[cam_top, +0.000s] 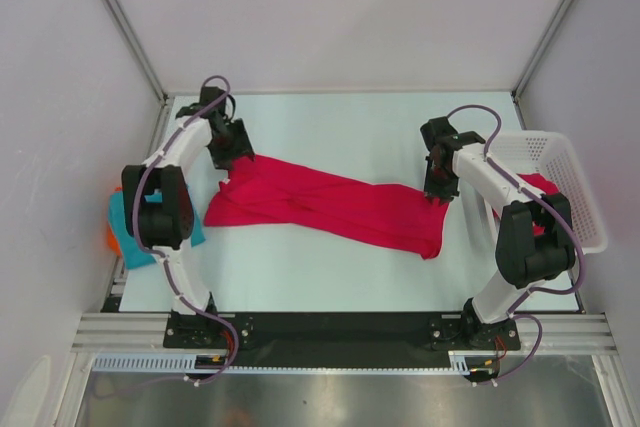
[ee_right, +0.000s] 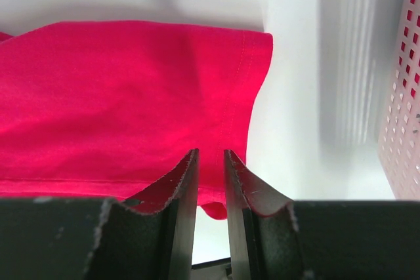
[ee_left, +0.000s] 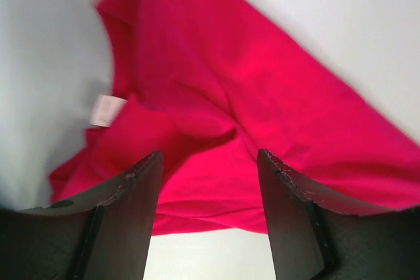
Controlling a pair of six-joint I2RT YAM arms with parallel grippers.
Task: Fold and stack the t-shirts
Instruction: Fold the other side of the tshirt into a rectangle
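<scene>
A crimson t-shirt (cam_top: 330, 205) lies stretched and rumpled across the middle of the table, from back left to front right. My left gripper (cam_top: 232, 152) is open just above its left end; in the left wrist view the cloth (ee_left: 262, 83) and its white neck label (ee_left: 105, 109) lie between and beyond the fingers (ee_left: 210, 155). My right gripper (cam_top: 437, 195) is nearly closed, just above the hemmed right edge of the shirt (ee_right: 131, 96). A teal t-shirt (cam_top: 122, 237) lies folded at the table's left edge. A second crimson shirt (cam_top: 540, 185) lies in the basket.
The white mesh basket (cam_top: 575, 177) stands at the right edge, close to the right arm, and its wall shows in the right wrist view (ee_right: 403, 96). Something orange (cam_top: 110, 239) sticks out beside the teal shirt. Enclosure walls stand at the back and both sides.
</scene>
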